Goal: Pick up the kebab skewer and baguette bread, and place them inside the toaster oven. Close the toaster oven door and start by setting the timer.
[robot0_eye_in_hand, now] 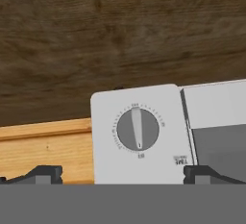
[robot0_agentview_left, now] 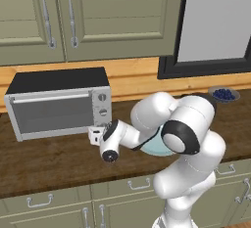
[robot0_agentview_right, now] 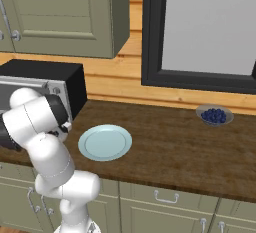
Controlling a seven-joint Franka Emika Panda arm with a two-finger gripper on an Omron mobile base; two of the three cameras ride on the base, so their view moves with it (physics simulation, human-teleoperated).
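While the arm folds low, its claw (robot0_eye_in_hand: 122, 172) — spread — faces the toaster oven (robot0_agentview_left: 59, 104) knob (robot0_eye_in_hand: 138, 129).

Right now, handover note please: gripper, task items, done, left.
Gripper: open, empty, fingertips either side of the toaster oven's bottom knob, not yet on it.
Toaster oven door: shut.
Kebab skewer and baguette bread: not on the counter; the light blue plate is bare. Likely inside the oven, but the glass does not let me confirm.
Done: door closed.
Left: close on the knob and turn it to set the timer.
Also on the counter: a bowl of blueberries, far right.
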